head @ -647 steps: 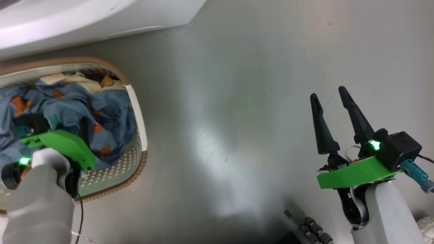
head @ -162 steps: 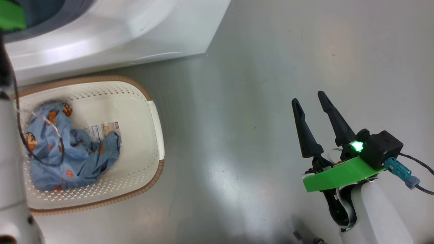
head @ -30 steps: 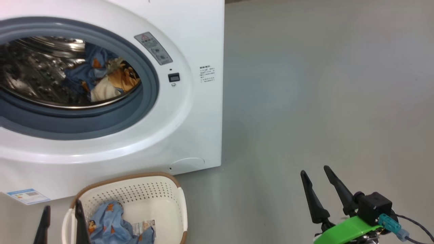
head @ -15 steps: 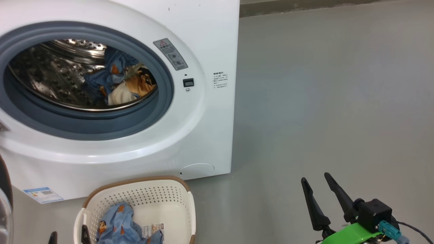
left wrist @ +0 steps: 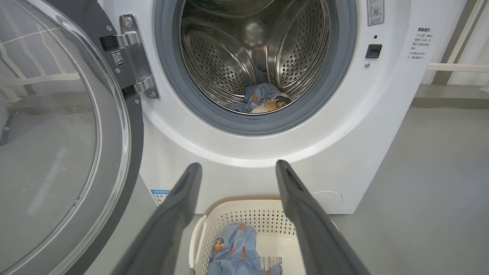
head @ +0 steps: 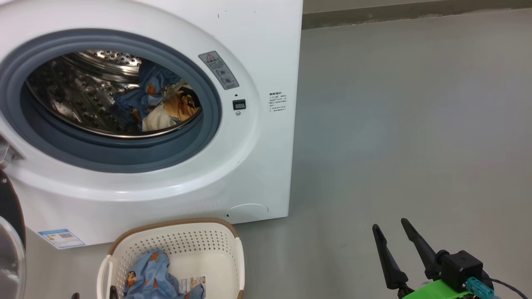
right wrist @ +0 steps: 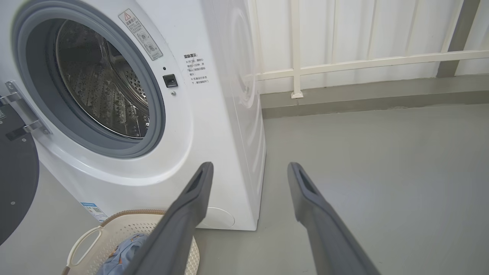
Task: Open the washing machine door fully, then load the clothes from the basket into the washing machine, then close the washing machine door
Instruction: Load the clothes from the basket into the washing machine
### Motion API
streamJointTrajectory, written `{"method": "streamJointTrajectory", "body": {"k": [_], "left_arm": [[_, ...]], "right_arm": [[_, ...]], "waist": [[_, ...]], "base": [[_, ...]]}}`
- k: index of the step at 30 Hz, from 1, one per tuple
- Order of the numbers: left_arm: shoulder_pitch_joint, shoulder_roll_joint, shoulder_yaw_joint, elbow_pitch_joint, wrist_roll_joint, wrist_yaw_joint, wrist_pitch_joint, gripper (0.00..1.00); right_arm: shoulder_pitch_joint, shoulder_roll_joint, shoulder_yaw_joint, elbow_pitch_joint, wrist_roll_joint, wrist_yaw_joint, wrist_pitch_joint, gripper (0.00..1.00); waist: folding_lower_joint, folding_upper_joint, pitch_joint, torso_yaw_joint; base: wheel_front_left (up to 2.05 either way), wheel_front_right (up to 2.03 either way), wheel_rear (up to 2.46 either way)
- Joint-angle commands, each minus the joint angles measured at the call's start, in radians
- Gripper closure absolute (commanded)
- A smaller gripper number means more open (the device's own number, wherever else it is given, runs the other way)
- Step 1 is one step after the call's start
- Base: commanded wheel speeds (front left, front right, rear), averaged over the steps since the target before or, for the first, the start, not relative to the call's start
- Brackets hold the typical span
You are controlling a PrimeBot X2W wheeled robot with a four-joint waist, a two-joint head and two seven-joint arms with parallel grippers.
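Status, left to right. The washing machine door (left wrist: 57,133) is swung out wide on its hinge (left wrist: 133,57), off to the left of the opening, so we count step one as done. The washing machine (head: 257,54) stands open. Some of the clothes (head: 158,104) lie at the bottom of the drum (left wrist: 229,57): blue printed cloth with a cream and orange piece among it.

Loading is partly done, not finished. The basket (head: 199,245) sits on the floor (head: 395,124) just in front of the machine, below the opening. A blue garment (head: 149,278) is bunched at its left side, and a label (head: 193,284) shows on the bare bottom beside it.

Our left gripper (left wrist: 237,165) is near the basket, pointing toward the machine — fingers spread wide, nothing between them. Our right gripper (head: 390,224) is well to the right over bare floor, also spread and empty.

Left to do, as we judge it: lift what is in the basket into the drum, check the basket is bare, then swing the door shut. We should watch for cloth draped over the grey seal (head: 124,153) before closing.
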Motion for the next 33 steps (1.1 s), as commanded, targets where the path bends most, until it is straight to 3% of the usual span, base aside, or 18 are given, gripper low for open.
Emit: {"method": "streamJointTrajectory", "body": {"k": [1,24,33], "left_arm": [[-0.011,-0.001,0.026,-0.032,0.009,0.008,-0.008,0.00],[0.001,-0.002,-0.001,-0.046,-0.005,0.030,-0.008,0.00],[-0.018,-0.002,-0.020,-0.003,-0.029,0.027,-0.008,0.00]], "right_arm": [[0.000,0.001,0.018,-0.028,-0.014,0.002,-0.005,0.00],[0.003,0.007,0.015,-0.034,-0.022,0.002,-0.005,0.00],[-0.010,0.007,0.018,-0.038,-0.019,0.002,-0.005,0.00]], "waist": [[0.0000,0.0000,-0.001,0.001],[0.0000,0.0000,0.005,0.007],[0.0000,0.0000,0.063,0.011]], "base": [[0.00,0.00,0.00],[0.00,0.00,0.00],[0.00,0.00,0.00]]}}
